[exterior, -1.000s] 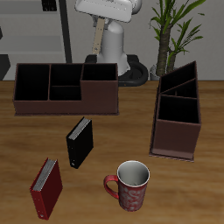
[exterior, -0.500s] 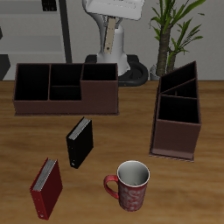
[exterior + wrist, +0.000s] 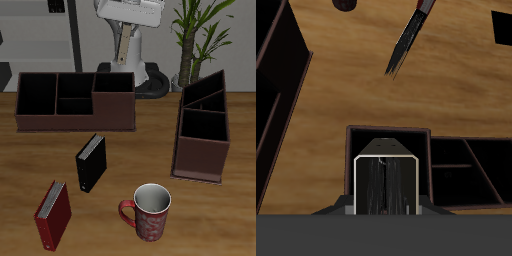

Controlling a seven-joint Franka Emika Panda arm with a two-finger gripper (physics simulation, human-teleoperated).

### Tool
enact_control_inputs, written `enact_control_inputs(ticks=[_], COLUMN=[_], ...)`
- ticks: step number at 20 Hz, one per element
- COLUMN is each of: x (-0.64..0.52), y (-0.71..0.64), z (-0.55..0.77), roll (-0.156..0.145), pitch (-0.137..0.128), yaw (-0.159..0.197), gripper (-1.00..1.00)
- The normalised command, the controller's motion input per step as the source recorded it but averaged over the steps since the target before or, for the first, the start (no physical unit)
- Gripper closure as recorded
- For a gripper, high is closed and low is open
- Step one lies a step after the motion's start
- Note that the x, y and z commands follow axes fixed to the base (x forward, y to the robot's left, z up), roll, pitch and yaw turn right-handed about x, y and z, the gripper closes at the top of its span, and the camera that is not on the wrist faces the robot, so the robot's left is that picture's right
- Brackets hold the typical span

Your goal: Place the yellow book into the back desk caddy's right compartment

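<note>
**Item:** small thin yellow book (image 3: 122, 42) with a dull tan cover and white page edges. It hangs edge-down, above and slightly behind the long, low dark-brown back desk caddy (image 3: 70, 120). In the wrist view the book (image 3: 386, 185) sits framed by the walls of the caddy's large right compartment (image 3: 389, 133).

**Hand:** the hand (image 3: 124, 24) is raised high over the caddy and points down. It appears to be pinching the book's upper end, though the fingertips themselves are barely visible.

**Hazards:**
- The book's lower edge could catch the compartment rim or the divider if the descent drifts off centre.
- A thin hardcover pinched at one end may swing or tilt.
- Release from this height would let the book bounce out or topple across the caddy's neighbouring cells.

**Bystanders, in front of the caddy:** an upright black book (image 3: 91, 163), a dark red book (image 3: 52, 215) and a patterned red mug (image 3: 150, 212). None lies under the hand.
</note>
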Motion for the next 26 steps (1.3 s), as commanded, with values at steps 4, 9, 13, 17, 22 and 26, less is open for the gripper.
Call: enact_control_inputs(ticks=[4, 9, 13, 17, 22, 26], x=[0.07, 0.08, 0.13, 0.04, -0.09, -0.06], y=[-0.05, -0.1, -0.05, 0.0, 0.09, 0.07], z=[-0.19, -0.32, -0.36, -0.31, -0.2, -0.13], roll=[-0.001, -0.018, -0.007, 0.009, 0.019, 0.021], pitch=[0.025, 0.033, 0.054, 0.051, 0.02, 0.003], yaw=[-0.012, -0.01, -0.006, -0.019, -0.007, -0.007], gripper=[1.0, 1.0, 1.0, 1.0, 1.0, 1.0])
